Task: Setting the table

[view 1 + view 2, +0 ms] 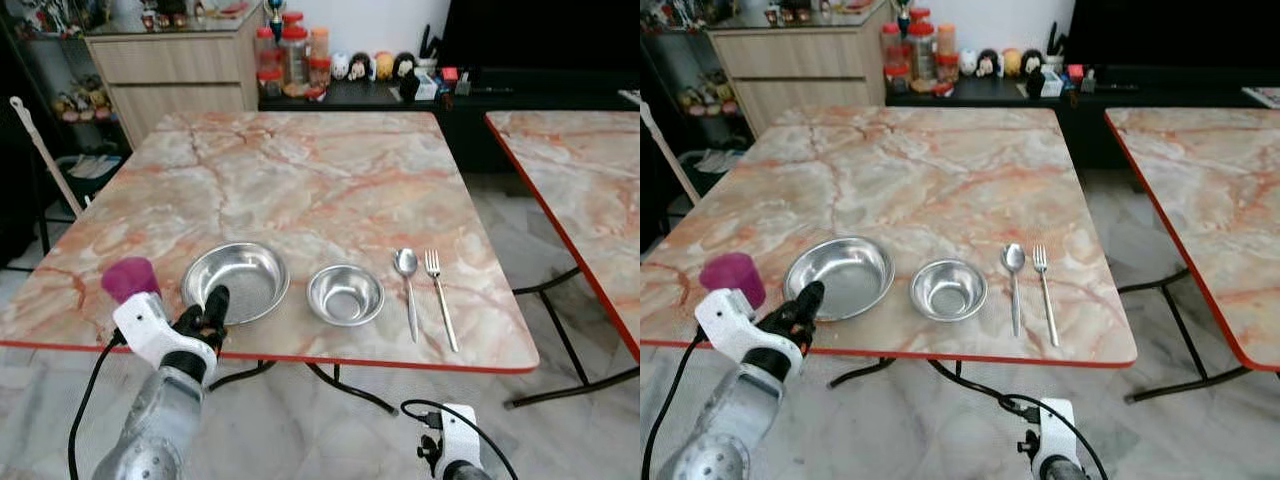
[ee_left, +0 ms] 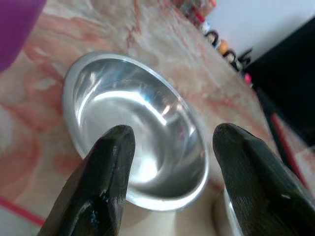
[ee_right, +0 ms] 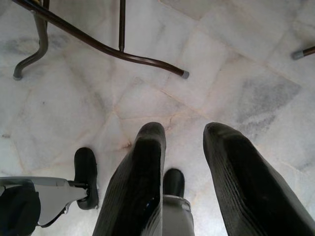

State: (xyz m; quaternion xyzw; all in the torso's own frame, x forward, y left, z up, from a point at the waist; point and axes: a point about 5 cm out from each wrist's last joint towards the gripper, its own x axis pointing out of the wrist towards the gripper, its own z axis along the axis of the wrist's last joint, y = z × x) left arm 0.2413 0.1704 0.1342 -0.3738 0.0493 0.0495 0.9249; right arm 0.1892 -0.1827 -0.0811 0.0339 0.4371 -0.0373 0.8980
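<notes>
Five table items are lying along the marble table's (image 1: 300,170) near edge, left to right: purple cup (image 1: 128,277), large steel bowl (image 1: 236,281) (light, rigid, slippery-looking, best pinched at its thin rim) facing the left gripper's (image 1: 208,308) parted, empty fingers, small steel bowl (image 1: 345,294), spoon (image 1: 407,285), fork (image 1: 440,297).

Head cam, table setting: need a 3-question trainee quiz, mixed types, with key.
1. True or false: the fork lies between the spoon and the small bowl.
2. Which item does the left gripper hover at? A) large bowl B) purple cup C) spoon
3. Fill in: the right gripper hangs low, pointing at the ____.

Key: 1 false, the spoon lies between bowl and fork. 2 A, open fingers at its near rim. 3 floor.
</notes>
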